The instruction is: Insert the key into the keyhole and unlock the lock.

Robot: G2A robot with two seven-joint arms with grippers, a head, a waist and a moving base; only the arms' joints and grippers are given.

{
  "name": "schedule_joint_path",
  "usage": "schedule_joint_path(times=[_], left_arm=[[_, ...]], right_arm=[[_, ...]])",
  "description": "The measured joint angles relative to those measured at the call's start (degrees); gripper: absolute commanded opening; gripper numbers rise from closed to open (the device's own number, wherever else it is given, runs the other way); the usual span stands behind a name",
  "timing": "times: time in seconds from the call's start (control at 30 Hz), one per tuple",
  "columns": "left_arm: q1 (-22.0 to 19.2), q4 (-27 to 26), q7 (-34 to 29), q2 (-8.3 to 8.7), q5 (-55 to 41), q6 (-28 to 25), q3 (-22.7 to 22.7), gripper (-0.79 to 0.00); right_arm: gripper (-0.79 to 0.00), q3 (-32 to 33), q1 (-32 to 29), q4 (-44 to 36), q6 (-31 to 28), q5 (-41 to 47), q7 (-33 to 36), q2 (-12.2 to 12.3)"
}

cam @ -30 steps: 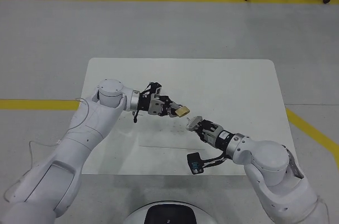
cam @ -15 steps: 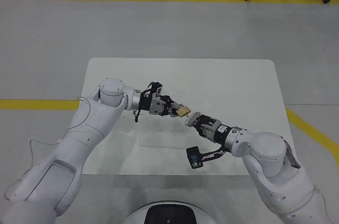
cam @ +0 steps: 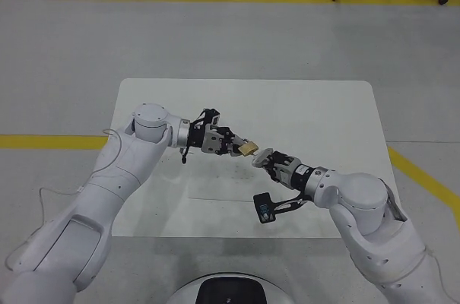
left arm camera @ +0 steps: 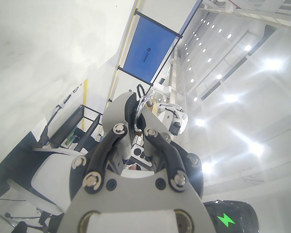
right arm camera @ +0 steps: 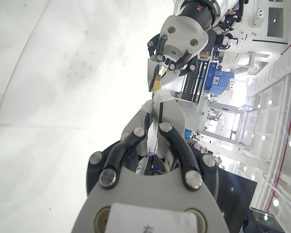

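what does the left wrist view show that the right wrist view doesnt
Left wrist view: the silver shackle of the padlock, lying between the fingers of the left hand. Right wrist view: the key pinched in the right hand, its tip at the padlock's brass body; whether it is in the keyhole is unclear. Both: the padlock gripped by the left hand.

Both arms bent inward, forearms converging; grippers nearly tip to tip; left gripper clamped on the lock; right gripper clamped on the key, pointed straight at the left one.
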Motion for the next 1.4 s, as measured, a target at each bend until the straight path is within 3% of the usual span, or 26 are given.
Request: schedule_joint_path(times=[1.3, 1.33, 1.37, 1.4], left_arm=[[0.18, -0.58, -1.57, -0.28, -0.87, 0.6, 0.15, -0.785], [0.17, -0.44, -1.6, -0.29, -0.88, 0.55, 0.16, -0.785], [0.14, -0.29, -1.59, -0.31, -0.89, 0.52, 0.16, -0.785], [0.11, -0.09, -1.51, -0.32, -0.96, 0.48, 0.13, -0.785]], right_arm=[[-0.785, -4.52, 4.13, 0.53, -1.62, 4.75, 9.52, 0.21], [-0.505, -4.49, 4.13, 0.57, -1.61, 4.98, 9.76, 0.21], [-0.089, -4.45, 4.11, 0.57, -1.61, 5.17, 9.99, 0.21], [0.0, -4.37, 4.02, 0.54, -1.65, 5.44, 10.26, 0.22]])
